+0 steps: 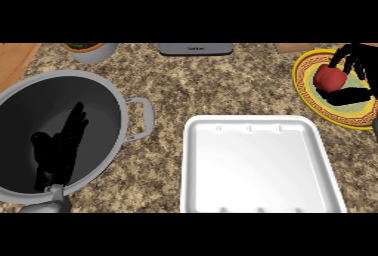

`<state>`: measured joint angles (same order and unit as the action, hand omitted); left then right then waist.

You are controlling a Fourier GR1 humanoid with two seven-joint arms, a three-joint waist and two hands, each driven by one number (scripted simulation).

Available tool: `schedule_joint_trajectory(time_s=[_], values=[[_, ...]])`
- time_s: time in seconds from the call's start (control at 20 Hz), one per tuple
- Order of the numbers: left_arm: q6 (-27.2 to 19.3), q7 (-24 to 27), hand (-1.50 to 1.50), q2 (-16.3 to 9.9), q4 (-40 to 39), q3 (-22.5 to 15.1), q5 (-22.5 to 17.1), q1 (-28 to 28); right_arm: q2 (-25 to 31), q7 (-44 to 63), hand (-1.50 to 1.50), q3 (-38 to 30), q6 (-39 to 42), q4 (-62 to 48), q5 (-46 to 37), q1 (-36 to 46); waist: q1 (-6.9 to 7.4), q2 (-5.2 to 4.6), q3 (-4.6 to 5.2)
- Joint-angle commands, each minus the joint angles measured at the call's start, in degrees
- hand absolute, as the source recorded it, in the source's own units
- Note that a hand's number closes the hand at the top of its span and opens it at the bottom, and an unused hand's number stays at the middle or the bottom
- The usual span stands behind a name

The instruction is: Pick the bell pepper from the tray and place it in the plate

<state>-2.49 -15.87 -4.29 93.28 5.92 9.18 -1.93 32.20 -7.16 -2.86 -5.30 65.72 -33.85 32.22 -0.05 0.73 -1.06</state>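
Note:
A red bell pepper [329, 77] sits over the yellow plate [310, 95] with a patterned rim at the right edge. My right hand [356, 75] is curled round the pepper, fingers over its top and thumb under it. The white tray [258, 165] lies in the lower middle with nothing in it. My left hand [63, 145] stands open, fingers up, over the big pot at the left.
A large grey pot [111, 95] with a side handle [144, 120] fills the left side. A grey bowl with greens [92, 50] and a dark device [196, 49] stand along the far edge. A wooden board [15, 60] shows at far left.

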Motion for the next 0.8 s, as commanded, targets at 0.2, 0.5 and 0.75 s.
schedule_joint_trajectory(time_s=[0.2,0.5,0.75], values=[[0.45,0.56,0.00,2.75,-3.74,-2.35,0.76,1.83,4.50,-1.97,1.50,-6.96,0.12,-13.75,1.37,6.76,1.23,-1.17,1.03],[-0.46,-0.67,0.00,4.00,-2.51,-3.54,1.87,0.49,5.50,-6.37,1.50,-7.73,-2.99,-27.39,-1.57,10.81,2.16,-1.52,0.97],[0.92,1.74,0.00,3.64,-4.50,-2.98,1.45,0.67,6.39,-10.68,1.50,-7.49,-5.75,-36.68,-4.23,11.19,3.08,-2.10,0.91]])
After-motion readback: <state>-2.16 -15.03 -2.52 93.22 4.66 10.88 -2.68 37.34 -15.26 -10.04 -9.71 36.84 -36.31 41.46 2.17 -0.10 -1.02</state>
